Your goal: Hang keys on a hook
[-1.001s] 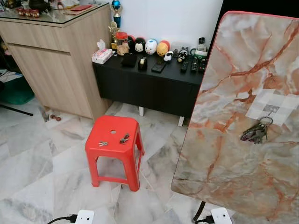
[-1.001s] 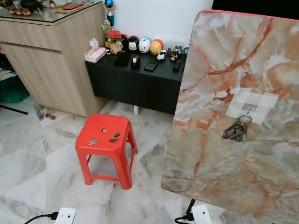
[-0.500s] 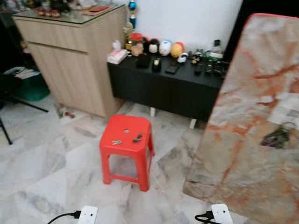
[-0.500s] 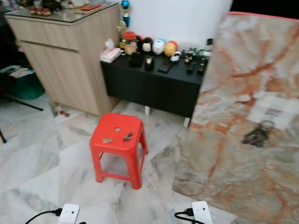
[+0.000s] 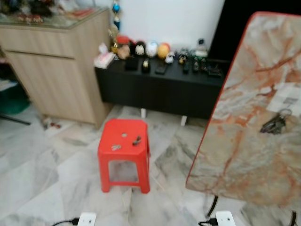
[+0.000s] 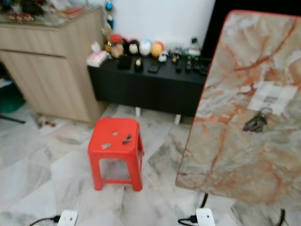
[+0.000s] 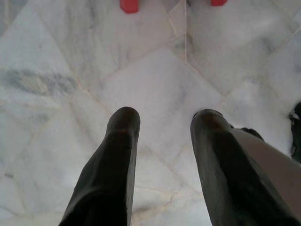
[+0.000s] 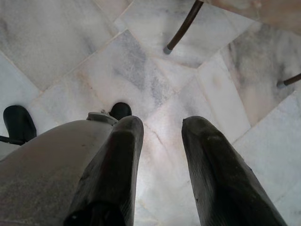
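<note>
A red plastic stool (image 5: 123, 141) stands on the marble floor with two small sets of keys on its seat, a pale one (image 5: 115, 147) and a darker one (image 5: 137, 140). To the right a marble-patterned board (image 5: 249, 122) stands upright; a bunch of keys (image 5: 275, 123) hangs on a hook (image 5: 288, 101) stuck to a pale patch on it. My left gripper (image 7: 163, 117) hangs open over bare floor, the stool's feet (image 7: 129, 5) just ahead. My right gripper (image 8: 162, 125) is open too, pointing at the floor near the board's thin metal legs (image 8: 183, 26).
A black low cabinet (image 5: 160, 87) with toy figures and remotes on top runs along the white wall. A tall wooden cabinet (image 5: 51, 70) stands to its left. Two white boxes with cables are parts of my own arms.
The whole picture has shifted and blurred, so the camera has moved. The stool, the keys and the board keep their places relative to each other.
</note>
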`<state>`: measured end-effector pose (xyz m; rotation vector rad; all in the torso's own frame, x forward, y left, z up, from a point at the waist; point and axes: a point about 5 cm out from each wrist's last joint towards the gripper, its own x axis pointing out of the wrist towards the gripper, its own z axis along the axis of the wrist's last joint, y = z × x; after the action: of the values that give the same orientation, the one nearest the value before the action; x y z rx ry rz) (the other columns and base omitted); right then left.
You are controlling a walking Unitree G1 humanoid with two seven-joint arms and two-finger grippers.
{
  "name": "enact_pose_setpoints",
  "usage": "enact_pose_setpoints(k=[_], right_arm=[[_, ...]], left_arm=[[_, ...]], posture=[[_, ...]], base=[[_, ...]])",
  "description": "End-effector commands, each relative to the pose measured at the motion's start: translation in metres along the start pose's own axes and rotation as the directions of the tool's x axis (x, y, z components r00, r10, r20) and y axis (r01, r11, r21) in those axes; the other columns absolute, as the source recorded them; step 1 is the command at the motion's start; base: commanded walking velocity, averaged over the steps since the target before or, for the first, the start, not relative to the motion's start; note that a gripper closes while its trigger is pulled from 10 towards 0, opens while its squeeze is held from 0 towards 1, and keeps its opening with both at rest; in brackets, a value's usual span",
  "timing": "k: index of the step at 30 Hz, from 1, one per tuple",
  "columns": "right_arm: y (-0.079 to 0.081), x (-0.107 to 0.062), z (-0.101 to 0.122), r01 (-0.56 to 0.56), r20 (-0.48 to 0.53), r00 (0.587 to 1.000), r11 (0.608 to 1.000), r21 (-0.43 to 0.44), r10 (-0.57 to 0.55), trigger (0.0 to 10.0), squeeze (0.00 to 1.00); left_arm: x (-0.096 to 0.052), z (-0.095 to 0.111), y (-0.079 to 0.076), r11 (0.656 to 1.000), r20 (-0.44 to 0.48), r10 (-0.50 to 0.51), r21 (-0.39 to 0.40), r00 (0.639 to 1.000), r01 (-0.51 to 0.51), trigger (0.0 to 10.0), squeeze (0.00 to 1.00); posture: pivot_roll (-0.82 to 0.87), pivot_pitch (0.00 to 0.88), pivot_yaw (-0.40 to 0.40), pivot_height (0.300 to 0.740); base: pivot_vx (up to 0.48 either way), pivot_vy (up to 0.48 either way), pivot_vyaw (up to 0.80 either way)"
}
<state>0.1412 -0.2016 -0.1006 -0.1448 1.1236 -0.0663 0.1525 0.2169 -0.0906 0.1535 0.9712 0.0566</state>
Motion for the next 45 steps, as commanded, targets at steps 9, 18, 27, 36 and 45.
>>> enact_pose_setpoints(k=[9,18,27,36,45], right_arm=[[0.000,0.000,0.007,0.014,0.034,0.999,1.000,0.023,-0.015,10.0,0.00],[-0.003,0.001,0.008,0.018,0.037,0.999,0.999,0.032,-0.019,10.0,0.00],[-0.005,0.000,0.007,0.022,0.036,0.999,0.999,0.041,-0.024,10.0,0.00],[-0.003,0.000,0.007,0.020,0.040,0.999,0.999,0.036,-0.022,10.0,0.00],[-0.001,0.001,0.009,0.020,0.042,0.999,0.999,0.035,-0.022,10.0,0.00]], left_arm=[[-0.002,-0.008,-0.002,1.000,-0.031,-0.013,-0.002,0.999,0.013,10.0,0.00],[-0.002,-0.008,0.001,1.000,-0.035,-0.007,-0.013,0.999,0.006,10.0,0.00],[-0.003,-0.010,0.011,1.000,-0.045,0.005,-0.020,0.999,-0.006,10.0,0.00],[-0.003,-0.011,0.014,1.000,-0.048,0.009,-0.024,0.999,-0.010,10.0,0.00],[-0.003,-0.010,0.013,1.000,-0.049,0.007,-0.025,0.999,-0.008,10.0,0.00]], posture=[[-0.04,0.000,-0.025,0.740],[-0.04,0.000,-0.027,0.740],[-0.03,0.000,-0.029,0.740],[-0.03,0.000,-0.030,0.740],[-0.03,0.000,-0.030,0.740]], base=[[0.000,0.106,0.00],[0.000,0.320,0.00],[0.000,0.480,-0.04],[0.000,0.480,-0.34],[0.000,0.480,0.00]])
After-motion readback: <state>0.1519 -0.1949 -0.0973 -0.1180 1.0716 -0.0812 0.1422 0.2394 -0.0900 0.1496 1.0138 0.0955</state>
